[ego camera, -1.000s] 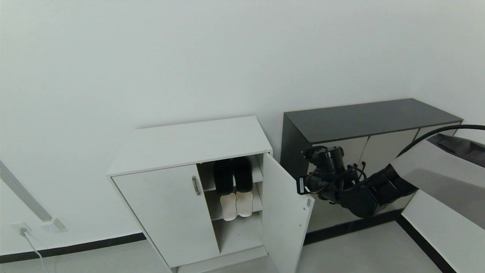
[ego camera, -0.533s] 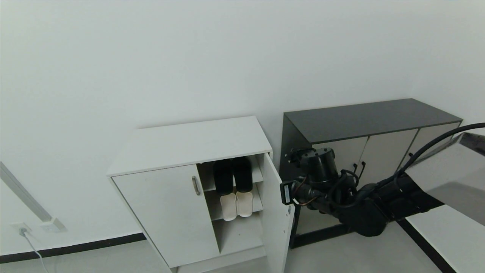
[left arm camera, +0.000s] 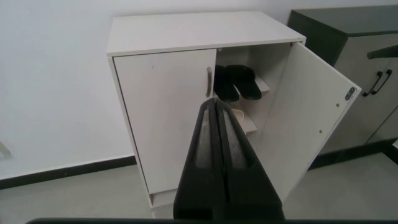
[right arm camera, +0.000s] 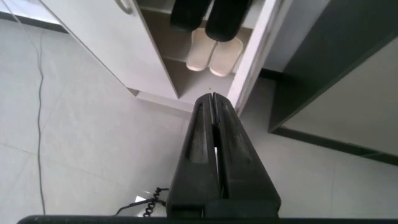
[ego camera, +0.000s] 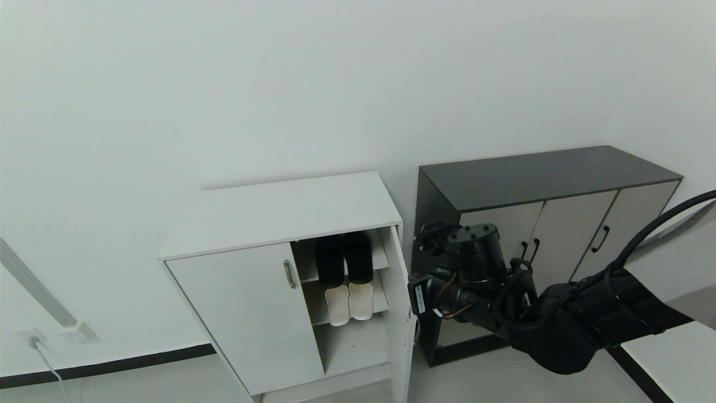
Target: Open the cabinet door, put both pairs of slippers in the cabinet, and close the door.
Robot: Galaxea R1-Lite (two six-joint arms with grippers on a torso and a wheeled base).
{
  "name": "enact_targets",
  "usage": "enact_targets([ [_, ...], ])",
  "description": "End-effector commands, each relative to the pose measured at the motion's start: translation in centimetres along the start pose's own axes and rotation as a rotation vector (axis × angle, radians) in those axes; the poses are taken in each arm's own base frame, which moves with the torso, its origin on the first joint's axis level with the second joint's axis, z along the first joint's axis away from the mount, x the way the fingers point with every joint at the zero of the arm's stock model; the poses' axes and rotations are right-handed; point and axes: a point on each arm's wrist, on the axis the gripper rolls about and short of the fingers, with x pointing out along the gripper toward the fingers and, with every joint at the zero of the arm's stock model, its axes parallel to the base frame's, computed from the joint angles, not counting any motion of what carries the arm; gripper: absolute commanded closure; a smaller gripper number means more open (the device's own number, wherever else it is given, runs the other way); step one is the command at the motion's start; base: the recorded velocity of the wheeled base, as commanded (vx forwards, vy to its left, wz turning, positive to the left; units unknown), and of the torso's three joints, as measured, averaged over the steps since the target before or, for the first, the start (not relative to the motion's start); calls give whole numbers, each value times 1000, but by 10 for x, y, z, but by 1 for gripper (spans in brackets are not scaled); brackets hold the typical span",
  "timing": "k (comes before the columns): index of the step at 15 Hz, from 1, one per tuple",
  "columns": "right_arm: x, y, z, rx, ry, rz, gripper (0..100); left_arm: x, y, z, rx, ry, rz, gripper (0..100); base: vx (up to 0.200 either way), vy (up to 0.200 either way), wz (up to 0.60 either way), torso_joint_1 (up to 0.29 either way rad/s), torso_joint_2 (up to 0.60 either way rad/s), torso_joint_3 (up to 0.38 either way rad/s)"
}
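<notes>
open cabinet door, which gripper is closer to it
Right. The right gripper sits close beside the open door, on its outer side; the left gripper hangs well back in front of the cabinet, apart from the door.

Cabinet (ego camera: 279, 212): matt white laminate, smooth. Door handle (ego camera: 289, 273): silvery metal. Black slippers (ego camera: 342, 257): matt. Cream slippers (ego camera: 349, 302): smooth, plastic-like. Floor tiles (ego camera: 531, 380): slight sheen.

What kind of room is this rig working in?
Probably a home-style entryway or mock-up: a white shoe cabinet holding black slippers and white slippers, a dark sideboard beside it, both against a bare white wall.
</notes>
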Motion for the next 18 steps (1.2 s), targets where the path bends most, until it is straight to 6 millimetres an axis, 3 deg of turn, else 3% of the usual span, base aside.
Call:
enact_targets([
  [1, -2, 0, 1, 0, -6, -1, 100, 0, 0, 0, -1, 0, 0, 100, 0, 0, 0, 0, 0, 0],
  [5, 4, -9, -2, 9, -15, -24, 100, 0, 0, 0, -1, 0, 2, 100, 0, 0, 0, 0, 0, 0],
  [10, 46, -50, -36, 2, 27, -122, 100, 0, 0, 0, -1, 0, 0, 100, 0, 0, 0, 0, 0, 0],
  [12, 56, -55, -48, 3, 61, -130, 100, 0, 0, 0, -1, 0, 0, 100, 0, 0, 0, 0, 0, 0],
  [15, 68, -50, -56, 4, 76, -88, 100, 0, 0, 0, -1, 0, 0, 100, 0, 0, 0, 0, 0, 0],
  [18, 70, -31, -57, 0, 76, -22, 100, 0, 0, 0, -1, 0, 0, 100, 0, 0, 0, 0, 0, 0],
])
